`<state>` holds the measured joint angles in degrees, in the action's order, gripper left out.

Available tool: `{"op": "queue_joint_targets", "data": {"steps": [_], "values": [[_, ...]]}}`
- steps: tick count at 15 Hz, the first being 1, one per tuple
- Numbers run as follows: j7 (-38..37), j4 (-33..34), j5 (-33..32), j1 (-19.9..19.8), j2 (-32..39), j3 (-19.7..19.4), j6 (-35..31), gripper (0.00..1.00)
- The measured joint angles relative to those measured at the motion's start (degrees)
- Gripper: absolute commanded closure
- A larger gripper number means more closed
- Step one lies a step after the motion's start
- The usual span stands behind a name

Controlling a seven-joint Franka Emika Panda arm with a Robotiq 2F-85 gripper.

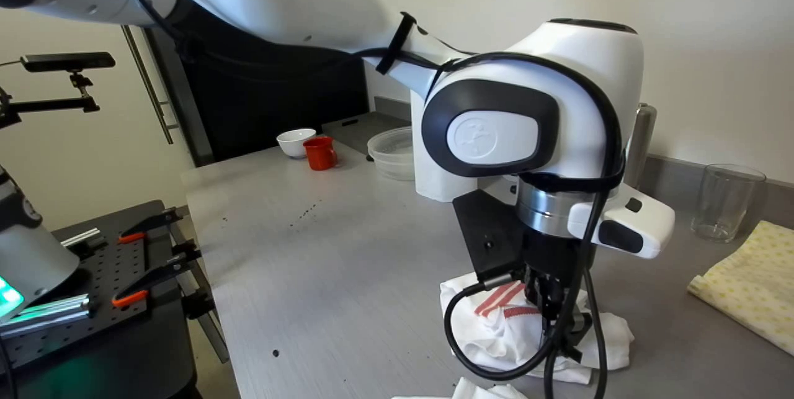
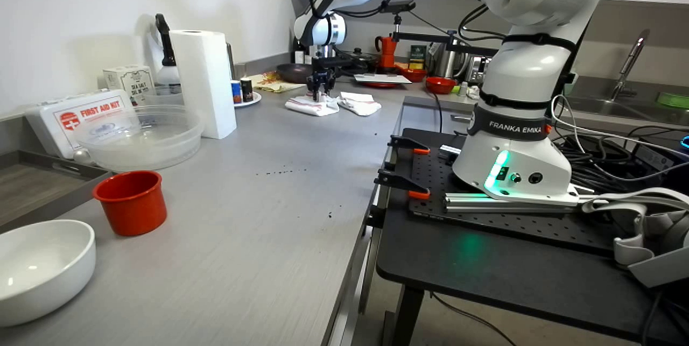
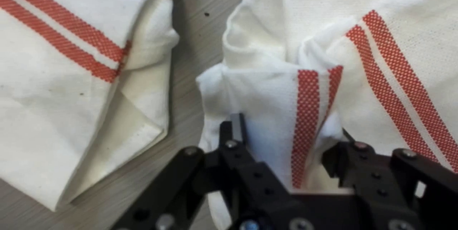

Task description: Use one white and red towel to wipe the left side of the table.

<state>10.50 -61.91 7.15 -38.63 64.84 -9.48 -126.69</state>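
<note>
Grey tbl (image 1: 322,275) | 2 wht/red twls (image 3: 350,90) | 1 tool (image 3: 290,133) astride one, can't tell if clamped | 1 red mug (image 2: 132,209)

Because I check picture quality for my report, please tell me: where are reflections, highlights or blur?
Wrist view: the white and red towel shows its weave, while the gripper, closer up, looks softer; in an exterior view, the green light on the robot base reflects on the black stand, and the white bowl has small highlights.
</note>
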Motion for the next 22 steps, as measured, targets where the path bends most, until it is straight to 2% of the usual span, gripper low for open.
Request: {"op": "queue_joint_targets", "data": {"steps": [3, 9, 13, 18, 22], "values": [[0.0, 0.4, 0.0, 0.0, 0.0, 0.0, 0.4, 0.99], [-0.3, 0.4, 0.8, -0.5, -1.8, 0.0, 0.9, 0.97], [-1.4, -2.7, 2.5, -1.8, -8.0, -0.2, 0.9, 0.97], [-3.5, -13.0, 3.4, -1.9, -19.9, -0.4, 0.6, 0.97], [-5.5, -23.3, 3.4, -0.3, -29.9, -0.4, 0.6, 0.97]]}}
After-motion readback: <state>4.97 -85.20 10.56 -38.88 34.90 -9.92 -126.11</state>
